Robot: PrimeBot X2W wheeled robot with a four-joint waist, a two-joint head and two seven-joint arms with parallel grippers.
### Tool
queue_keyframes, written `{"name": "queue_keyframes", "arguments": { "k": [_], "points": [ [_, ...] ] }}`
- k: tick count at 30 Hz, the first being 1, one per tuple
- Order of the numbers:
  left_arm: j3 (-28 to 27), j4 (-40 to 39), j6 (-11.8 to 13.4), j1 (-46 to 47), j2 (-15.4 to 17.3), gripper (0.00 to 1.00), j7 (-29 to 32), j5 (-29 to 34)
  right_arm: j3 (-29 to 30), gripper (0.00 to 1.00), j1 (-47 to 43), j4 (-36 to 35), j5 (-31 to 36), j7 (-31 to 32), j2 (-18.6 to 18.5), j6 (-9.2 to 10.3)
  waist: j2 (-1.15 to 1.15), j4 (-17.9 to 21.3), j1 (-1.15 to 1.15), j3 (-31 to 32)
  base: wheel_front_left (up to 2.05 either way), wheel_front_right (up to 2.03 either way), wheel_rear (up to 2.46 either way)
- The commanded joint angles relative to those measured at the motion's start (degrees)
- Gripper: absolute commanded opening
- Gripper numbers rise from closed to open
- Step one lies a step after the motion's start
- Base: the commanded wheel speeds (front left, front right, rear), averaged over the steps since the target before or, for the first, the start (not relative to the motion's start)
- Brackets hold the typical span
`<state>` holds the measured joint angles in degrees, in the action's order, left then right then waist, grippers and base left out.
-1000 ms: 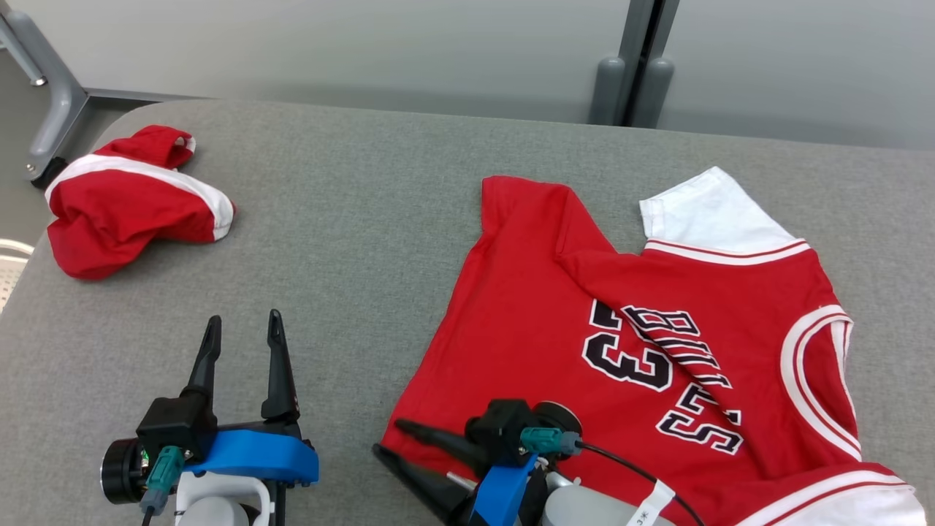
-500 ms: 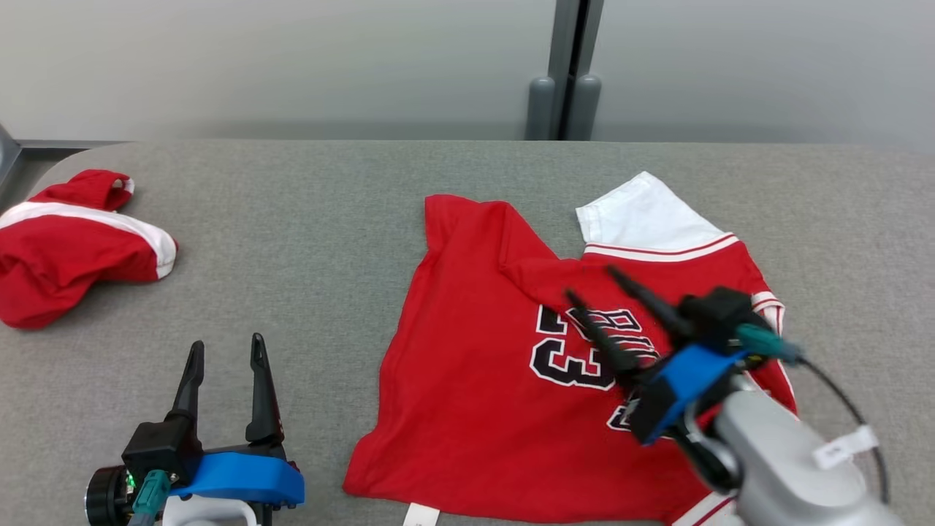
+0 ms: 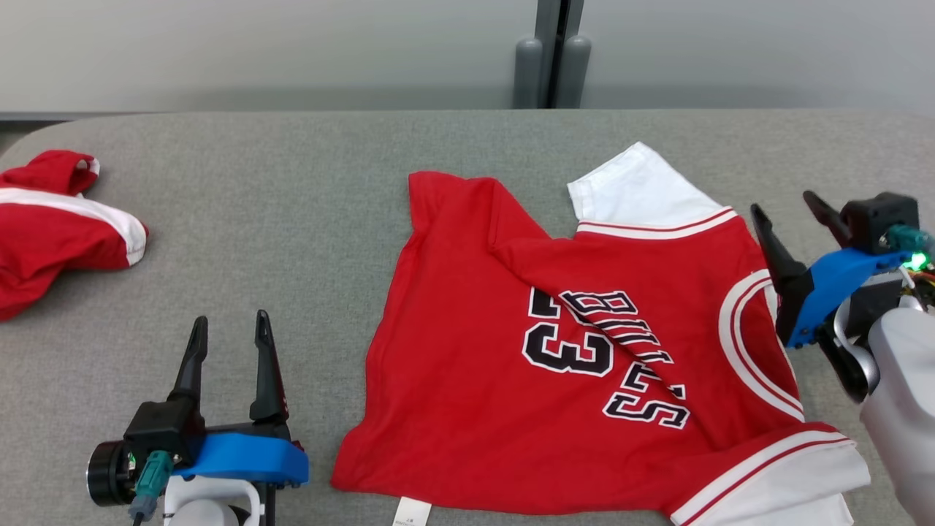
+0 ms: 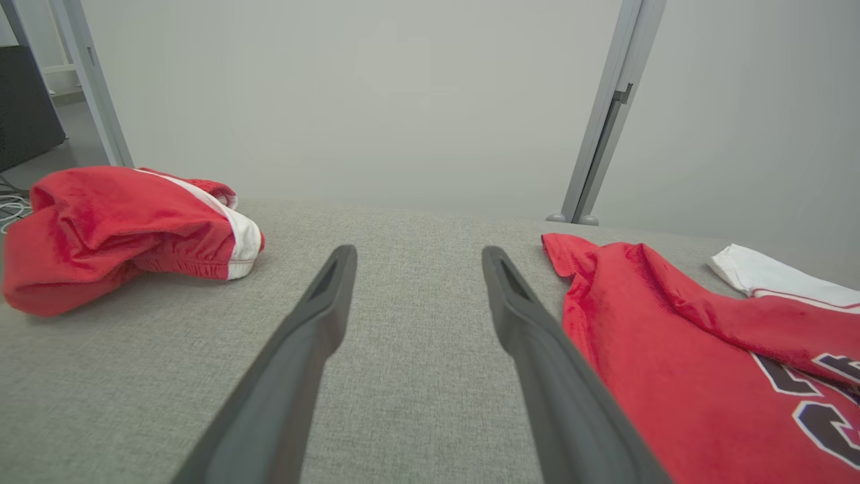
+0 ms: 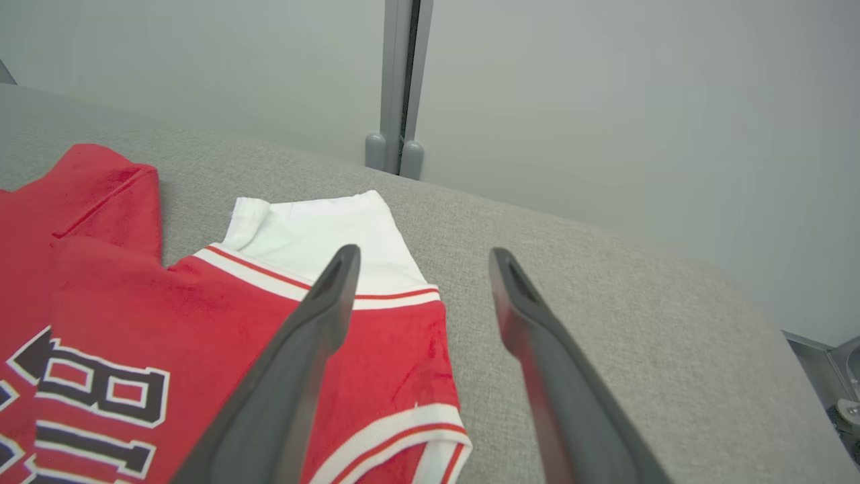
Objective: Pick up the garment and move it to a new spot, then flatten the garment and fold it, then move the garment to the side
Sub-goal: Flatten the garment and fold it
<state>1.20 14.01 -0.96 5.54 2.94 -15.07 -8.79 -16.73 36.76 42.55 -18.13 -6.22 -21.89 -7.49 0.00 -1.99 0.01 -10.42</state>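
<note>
Moved off the lettering of the red jersey (image 3: pixel 467 329), the right gripper (image 3: pixel 783 204) is now held above its right edge, fingers spread wide and empty. The left gripper (image 3: pixel 231 319) is likewise spread over the bare grey table (image 3: pixel 329 219). The jersey is laid between them, creased diagonally. A second red garment (image 3: pixel 51 226) is bunched at far left.

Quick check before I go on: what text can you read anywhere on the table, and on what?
"BULLS": black letters on the red jersey, middle letters creased.
"3": beside it; the digit before it is half hidden by a fold.
White tag at the hem: too small to read.
</note>
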Motion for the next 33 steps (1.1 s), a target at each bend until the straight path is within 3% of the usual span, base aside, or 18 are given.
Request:
{"name": "queue_keyframes", "arguments": {
  "k": [1,14,15,16,17,24,33],
  "points": [
    [0.5,-0.2,0.0,1.2,0.0,1.0,-0.1,0.3,0.5,1.0,2.1,2.4,0.4,1.1,0.3,-0.01,0.0,-0.8,-0.01,-1.2,0.0,0.0,0.0],
    [2.5,-0.6,1.3,3.5,-0.1,1.0,-0.1,-1.2,-2.1,1.0,7.0,19.4,-0.5,7.6,-0.6,-0.01,0.0,-2.8,-0.01,-5.1,0.0,0.0,0.0],
    [2.5,-0.6,1.4,3.5,-0.1,1.0,-0.1,-1.2,-2.3,0.86,7.0,19.9,-1.3,7.9,0.0,-0.01,0.0,-2.8,-0.01,-5.1,0.0,0.0,0.0],
    [2.5,-0.6,1.4,3.5,-0.1,1.0,-0.1,-1.2,-2.7,0.15,6.8,20.3,-2.5,8.8,0.7,-0.02,0.0,-2.8,-0.01,-5.2,0.0,0.0,0.0],
    [2.6,-0.5,1.5,3.5,-0.1,1.0,-0.1,-1.3,-3.1,0.0,6.8,20.3,-3.8,9.4,1.3,-0.02,0.0,-2.8,-0.01,-5.2,0.0,0.0,0.0],
    [2.8,-0.3,1.4,4.7,-0.1,1.0,-0.1,-1.7,-5.2,0.0,12.6,17.7,-5.6,2.8,-1.4,-0.01,0.0,-4.2,-0.01,-5.8,0.0,0.0,0.0],
    [3.2,-0.3,1.7,5.3,-0.1,1.0,-0.1,-1.9,-3.7,0.0,20.8,24.4,-3.8,-3.0,0.3,-0.01,0.0,-5.9,-0.01,-6.5,0.0,0.0,0.0]
  ]
}}
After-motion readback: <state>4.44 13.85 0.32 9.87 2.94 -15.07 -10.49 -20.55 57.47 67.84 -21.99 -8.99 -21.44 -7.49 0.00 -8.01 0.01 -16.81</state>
